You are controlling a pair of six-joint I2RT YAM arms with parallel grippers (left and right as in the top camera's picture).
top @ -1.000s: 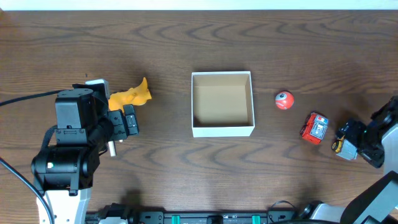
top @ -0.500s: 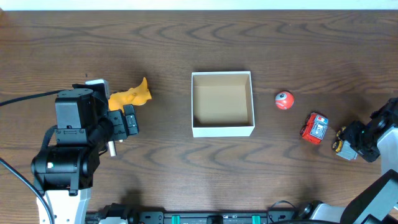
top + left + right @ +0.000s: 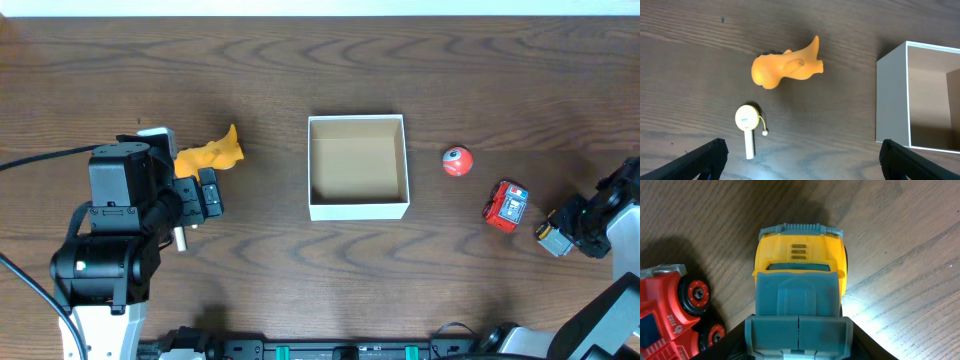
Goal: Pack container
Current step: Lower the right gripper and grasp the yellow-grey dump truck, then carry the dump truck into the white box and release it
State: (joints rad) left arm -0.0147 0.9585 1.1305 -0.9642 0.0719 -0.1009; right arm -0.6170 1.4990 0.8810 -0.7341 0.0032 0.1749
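though partly cropped, the red truck [image 3: 657, 325] seems lettered "fire".

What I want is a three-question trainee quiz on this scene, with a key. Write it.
1. True or false: the container has no toy inside it.
2. Which toy lies nearest the left gripper? A) orange toy B) red ball C) red fire truck
3. Fill in: the right gripper is shut on a ____.
Key: 1 true; 2 A; 3 yellow truck.
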